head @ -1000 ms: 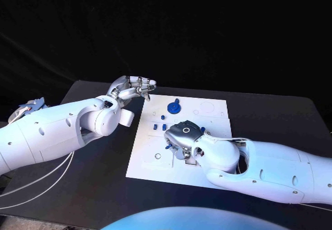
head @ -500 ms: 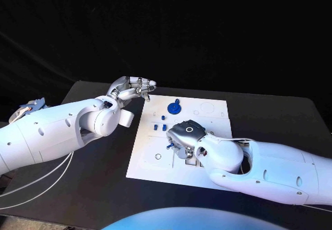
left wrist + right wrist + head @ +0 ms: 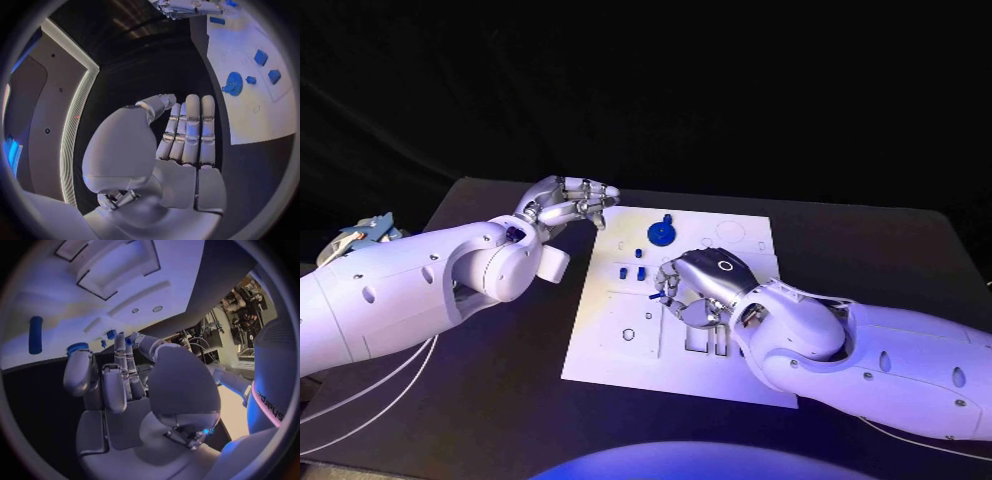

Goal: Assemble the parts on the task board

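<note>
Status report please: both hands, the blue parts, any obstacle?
Left hand off white task board, holds nothing. Right hand over board centre, grasp unclear. Round blue part and small blue parts on board. No obstacle seen.

You've got a black table (image 3: pixel 473 385), matte, its far edge and both far corners in the head view. The same dark top shows in the left wrist view (image 3: pixel 253 165). Two thin white cables (image 3: pixel 358 392) sag over the table's near part on the picture's left and run off that edge. Behind the table hangs a black backdrop (image 3: pixel 733 100) with faint folds. A small pale blue-and-white item (image 3: pixel 358 232) sits past the table's left edge, too small to tell what it is
</note>
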### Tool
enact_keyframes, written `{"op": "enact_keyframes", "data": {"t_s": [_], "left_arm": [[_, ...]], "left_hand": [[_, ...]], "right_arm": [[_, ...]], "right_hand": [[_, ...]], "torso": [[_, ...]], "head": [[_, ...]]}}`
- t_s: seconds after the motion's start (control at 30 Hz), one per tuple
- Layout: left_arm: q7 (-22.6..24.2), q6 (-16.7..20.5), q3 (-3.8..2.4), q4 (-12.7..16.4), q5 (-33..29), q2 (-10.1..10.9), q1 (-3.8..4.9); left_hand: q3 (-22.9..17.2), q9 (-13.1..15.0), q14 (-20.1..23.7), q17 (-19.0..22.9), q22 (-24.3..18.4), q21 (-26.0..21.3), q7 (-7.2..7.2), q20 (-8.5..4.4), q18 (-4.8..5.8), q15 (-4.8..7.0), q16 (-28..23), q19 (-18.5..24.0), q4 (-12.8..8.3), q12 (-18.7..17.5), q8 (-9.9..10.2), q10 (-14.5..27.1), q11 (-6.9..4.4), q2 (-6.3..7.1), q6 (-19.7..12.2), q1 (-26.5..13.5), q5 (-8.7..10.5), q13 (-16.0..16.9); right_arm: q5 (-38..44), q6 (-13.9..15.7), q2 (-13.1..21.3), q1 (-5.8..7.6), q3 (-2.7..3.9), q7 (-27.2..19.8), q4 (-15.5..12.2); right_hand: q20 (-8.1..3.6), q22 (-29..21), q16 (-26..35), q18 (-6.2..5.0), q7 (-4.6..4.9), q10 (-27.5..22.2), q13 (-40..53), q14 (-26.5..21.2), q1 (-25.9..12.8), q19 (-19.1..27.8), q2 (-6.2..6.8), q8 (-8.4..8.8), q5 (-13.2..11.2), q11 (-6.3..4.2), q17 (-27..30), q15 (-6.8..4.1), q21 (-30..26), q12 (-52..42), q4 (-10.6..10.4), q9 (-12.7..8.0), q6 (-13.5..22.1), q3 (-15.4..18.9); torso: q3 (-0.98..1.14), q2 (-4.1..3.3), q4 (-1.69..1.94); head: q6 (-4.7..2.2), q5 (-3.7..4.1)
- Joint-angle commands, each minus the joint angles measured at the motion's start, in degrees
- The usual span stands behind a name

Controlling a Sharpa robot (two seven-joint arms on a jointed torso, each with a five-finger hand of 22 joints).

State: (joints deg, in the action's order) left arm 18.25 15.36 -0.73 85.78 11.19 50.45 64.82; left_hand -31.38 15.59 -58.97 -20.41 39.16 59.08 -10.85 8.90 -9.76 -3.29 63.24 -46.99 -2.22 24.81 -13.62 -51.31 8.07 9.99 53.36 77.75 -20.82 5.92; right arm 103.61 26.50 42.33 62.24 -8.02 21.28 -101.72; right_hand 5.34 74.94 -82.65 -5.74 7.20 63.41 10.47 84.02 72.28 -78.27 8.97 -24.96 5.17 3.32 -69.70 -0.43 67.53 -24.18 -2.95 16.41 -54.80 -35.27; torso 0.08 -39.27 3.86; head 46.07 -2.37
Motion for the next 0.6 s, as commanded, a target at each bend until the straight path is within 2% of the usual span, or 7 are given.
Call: {"op": "enact_keyframes", "data": {"t_s": [0.03, 0.17, 0.4, 0.53, 0.57, 0.6], "left_arm": [[-1.0, -1.5, 0.08, 1.4, 3.0, 1.0, -0.85], [-2.1, -1.6, 0.11, 2.8, 7.2, 2.1, -1.96], [-5.3, -1.2, 0.13, 4.9, 16.3, 3.5, -3.97], [-7.4, -0.5, 0.13, 5.8, 20.9, 3.7, -4.74], [-8.2, -0.3, 0.13, 6.1, 22.6, 3.7, -4.95], [-8.9, -0.1, 0.14, 6.3, 24.1, 3.6, -5.14]], "left_hand": [[0.3, 0.1, 0.0, 0.0, 0.0, 0.1, -0.11, 0.00, -0.80, -0.06, 0.3, 0.3, 0.1, 0.3, 0.2, -0.3, -0.31, -0.19, 0.0, -0.3, 0.11, 0.1], [1.1, 0.3, -1.4, -0.3, 0.0, 0.3, 0.29, -0.18, -0.86, 0.32, 1.4, -0.6, 0.2, 1.4, -0.3, -1.5, -0.79, -0.11, 0.5, -0.8, 0.26, 0.5], [3.3, 1.4, -3.8, -1.3, -0.7, -0.1, 1.47, -0.87, -0.87, 1.24, 3.8, -2.8, 0.9, 4.7, -1.9, -3.3, -1.99, 0.44, 2.0, -1.8, 0.43, 2.1], [5.5, 3.5, -5.7, -2.7, -1.2, -0.5, 2.54, -1.57, -0.86, 2.09, 6.0, -4.8, 1.8, 8.3, -4.2, -3.9, -3.03, 0.86, 3.0, -2.5, 0.59, 4.2], [6.4, 4.7, -7.9, -7.0, -1.3, -0.4, 2.92, -1.92, -0.90, 2.42, 8.1, -5.6, 2.2, 10.0, -5.4, -4.0, -3.62, 0.95, 3.3, -2.7, 0.64, 5.2], [7.0, 5.6, -8.9, -9.3, -1.3, -0.3, 3.29, -2.08, -0.84, 2.64, 9.1, -6.0, 2.4, 11.2, -6.2, -4.0, -3.73, 1.18, 3.4, -2.7, 0.92, 6.0]], "right_arm": [[-6.1, 4.9, 0.8, -0.01, 0.04, -4.3, -0.2], [-7.5, 5.8, 1.7, -0.01, 0.06, -5.2, -0.4], [-8.5, 6.6, 2.5, -0.01, 0.10, -5.8, -0.6], [-8.7, 7.1, 2.8, -0.02, 0.12, -5.8, -0.8], [-8.7, 7.3, 2.8, -0.03, 0.13, -5.8, -0.8], [-8.8, 7.5, 2.9, -0.04, 0.15, -5.8, -0.9]], "right_hand": [[-0.10, 0.9, 0.2, 0.64, 0.05, 0.5, 0.0, 1.8, -0.3, -0.3, -0.03, -0.26, 0.1, 0.01, 0.0, -0.43, -0.1, 0.2, -0.3, 0.1, -0.4, -0.2], [-0.11, 0.9, 0.2, 0.63, 0.06, 0.5, 0.0, 1.8, -0.3, -0.3, 0.01, -0.25, 0.2, 0.01, 0.0, -0.45, -0.2, 0.2, -0.2, 0.1, -0.3, -0.2], [-0.11, 0.9, 0.2, 0.64, 0.06, 0.5, 0.0, 1.8, -0.3, -0.3, 0.03, -0.25, 0.3, 0.01, -0.1, -0.45, -0.1, 0.2, -0.2, 0.1, -0.3, -0.2], [-0.11, 0.9, 0.2, 0.64, 0.06, 0.5, 0.0, 1.8, -0.3, -0.3, 0.03, -0.25, 0.3, 0.01, -0.1, -0.45, -0.1, 0.2, -0.2, 0.1, -0.3, -0.2], [-0.11, 0.9, 0.2, 0.64, 0.06, 0.5, 0.0, 1.8, -0.3, -0.3, 0.03, -0.25, 0.3, 0.01, -0.1, -0.45, -0.1, 0.2, -0.2, 0.1, -0.3, -0.2], [-0.12, 0.9, 0.2, 0.65, 0.07, 0.5, 0.0, 1.8, -0.2, -0.3, 0.07, -0.24, 0.4, 0.02, 0.0, -0.46, -0.1, 0.3, -0.2, 0.1, -0.3, -0.2]], "torso": [[0.00, -0.07, 0.03], [-0.02, -0.01, 0.19], [0.09, 0.11, 0.45], [0.07, 0.06, 0.35], [0.07, 0.06, 0.35], [0.08, 0.02, 0.29]], "head": [[-0.29, -0.10], [-0.52, -0.10], [-0.62, 0.26], [-0.71, 0.16], [-0.71, 0.16], [-0.80, 0.10]]}}
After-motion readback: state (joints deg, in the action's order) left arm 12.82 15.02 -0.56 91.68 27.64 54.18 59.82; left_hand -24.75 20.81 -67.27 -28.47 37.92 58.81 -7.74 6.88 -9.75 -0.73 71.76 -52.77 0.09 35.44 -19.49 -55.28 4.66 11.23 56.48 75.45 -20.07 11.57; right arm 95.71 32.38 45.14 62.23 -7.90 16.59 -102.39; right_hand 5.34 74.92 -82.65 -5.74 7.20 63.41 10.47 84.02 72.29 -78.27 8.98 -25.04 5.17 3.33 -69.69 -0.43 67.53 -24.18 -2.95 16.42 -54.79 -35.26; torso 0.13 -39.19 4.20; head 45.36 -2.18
